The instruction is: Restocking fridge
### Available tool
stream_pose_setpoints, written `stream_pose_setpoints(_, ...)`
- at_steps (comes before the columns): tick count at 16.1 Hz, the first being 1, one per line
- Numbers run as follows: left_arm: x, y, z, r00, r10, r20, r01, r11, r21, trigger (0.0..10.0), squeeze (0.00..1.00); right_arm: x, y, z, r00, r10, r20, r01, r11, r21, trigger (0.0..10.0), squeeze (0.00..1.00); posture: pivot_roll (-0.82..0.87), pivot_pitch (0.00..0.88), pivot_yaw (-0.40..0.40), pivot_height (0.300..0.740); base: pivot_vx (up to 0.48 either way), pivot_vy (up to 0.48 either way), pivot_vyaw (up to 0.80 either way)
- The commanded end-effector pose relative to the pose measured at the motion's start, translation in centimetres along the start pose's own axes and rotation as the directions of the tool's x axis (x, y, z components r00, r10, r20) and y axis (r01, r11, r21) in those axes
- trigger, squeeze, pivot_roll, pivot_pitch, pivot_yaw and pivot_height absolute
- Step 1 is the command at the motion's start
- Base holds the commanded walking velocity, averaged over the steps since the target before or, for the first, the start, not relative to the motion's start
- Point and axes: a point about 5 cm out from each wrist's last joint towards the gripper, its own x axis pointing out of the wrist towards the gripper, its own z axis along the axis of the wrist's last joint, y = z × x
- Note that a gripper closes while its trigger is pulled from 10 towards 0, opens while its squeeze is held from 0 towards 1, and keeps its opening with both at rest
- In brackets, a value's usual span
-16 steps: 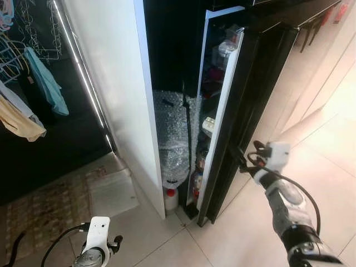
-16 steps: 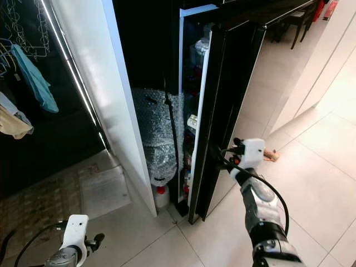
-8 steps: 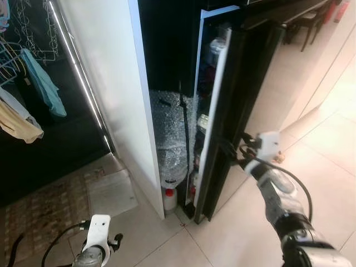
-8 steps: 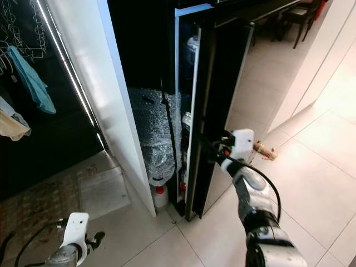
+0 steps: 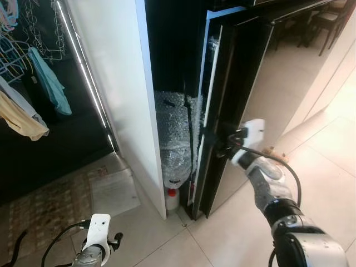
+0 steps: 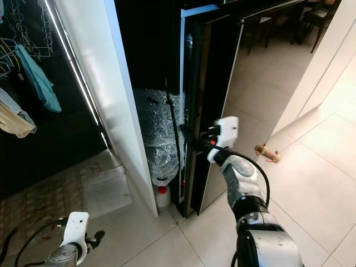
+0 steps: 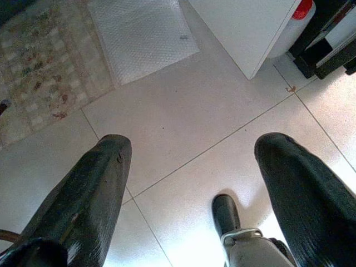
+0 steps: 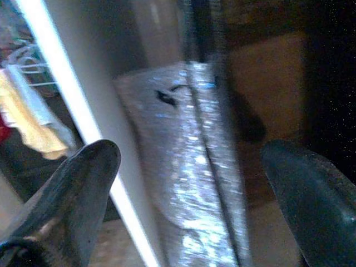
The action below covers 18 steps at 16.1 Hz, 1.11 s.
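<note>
The black fridge door (image 5: 245,100) is almost closed. The right gripper (image 5: 218,140) is at the door's edge, with its fingers (image 8: 83,183) spread wide and holding nothing. Beside the door stands a roll of bubble wrap (image 5: 175,139), with a white bottle (image 5: 171,197) under it. The left gripper (image 7: 194,183) hangs low over the floor (image 7: 183,128), far from the door, open and empty.

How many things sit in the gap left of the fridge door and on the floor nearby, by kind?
Bubble-wrapped bundle: 1
Red-capped jug: 1
Floor mat: 1
Patterned rug: 1
Small brown object on tiles: 1
Total: 5
</note>
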Motion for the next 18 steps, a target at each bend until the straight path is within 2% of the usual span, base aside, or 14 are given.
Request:
stream_pose_setpoints(1, 0.0, 0.1, -0.2, 1.0, -0.005, -0.011, 0.005, 1.0, 0.025, 10.0, 0.0, 0.6, 0.5, 0.3, 0.999, 0.053, -0.003, -0.052, 0.999, 0.012, 10.0, 0.0, -0.09, 0.0, 0.023, 0.74, 0.0, 0.0, 0.0)
stream_pose_setpoints(3, 0.0, 0.0, -0.1, 1.0, -0.007, -0.007, 0.007, 1.0, 0.021, 10.0, 0.0, 1.2, 1.3, 0.5, 0.99, 0.139, -0.005, -0.138, 0.99, 0.029, 10.0, 0.0, -0.09, 0.0, 0.018, 0.74, 0.0, 0.0, 0.0)
stream_pose_setpoints(7, 0.0, -0.1, -0.1, 1.0, -0.008, 0.0, 0.008, 1.0, 0.015, 10.0, 0.0, 2.1, 2.2, 0.9, 0.976, 0.219, -0.009, -0.219, 0.975, 0.026, 10.0, 0.0, -0.08, 0.0, 0.013, 0.74, 0.0, 0.0, 0.0)
stream_pose_setpoints(9, 0.0, -0.1, 0.0, 1.0, -0.01, 0.002, 0.01, 1.0, 0.017, 10.0, 0.0, 2.4, 2.0, 1.3, 0.986, 0.169, 0.005, -0.169, 0.985, 0.017, 10.0, 0.0, -0.09, 0.0, 0.012, 0.74, 0.0, 0.0, 0.0)
stream_pose_setpoints(11, 0.0, -0.1, 0.0, 1.0, -0.013, 0.004, 0.013, 1.0, 0.019, 10.0, 0.0, 2.0, 1.4, 1.0, 0.995, 0.095, 0.02, -0.095, 0.995, 0.029, 10.0, 0.0, -0.08, 0.0, 0.014, 0.74, 0.0, 0.0, 0.0)
stream_pose_setpoints(15, -0.2, -0.2, -0.5, 1.0, -0.026, -0.007, 0.026, 0.999, 0.028, 10.0, 0.0, -0.7, 0.1, -1.3, 1.0, -0.004, 0.004, 0.004, 0.999, 0.043, 10.0, 0.0, -0.1, 0.0, 0.024, 0.74, 0.0, 0.0, 0.0)
stream_pose_setpoints(18, -0.3, -0.2, -0.9, 0.999, -0.035, -0.009, 0.035, 0.999, 0.027, 10.0, 0.0, -3.9, -0.8, -2.9, 0.996, -0.091, 0.005, 0.09, 0.996, 0.022, 10.0, 0.0, -0.11, 0.0, 0.028, 0.74, 0.0, 0.0, 0.0)
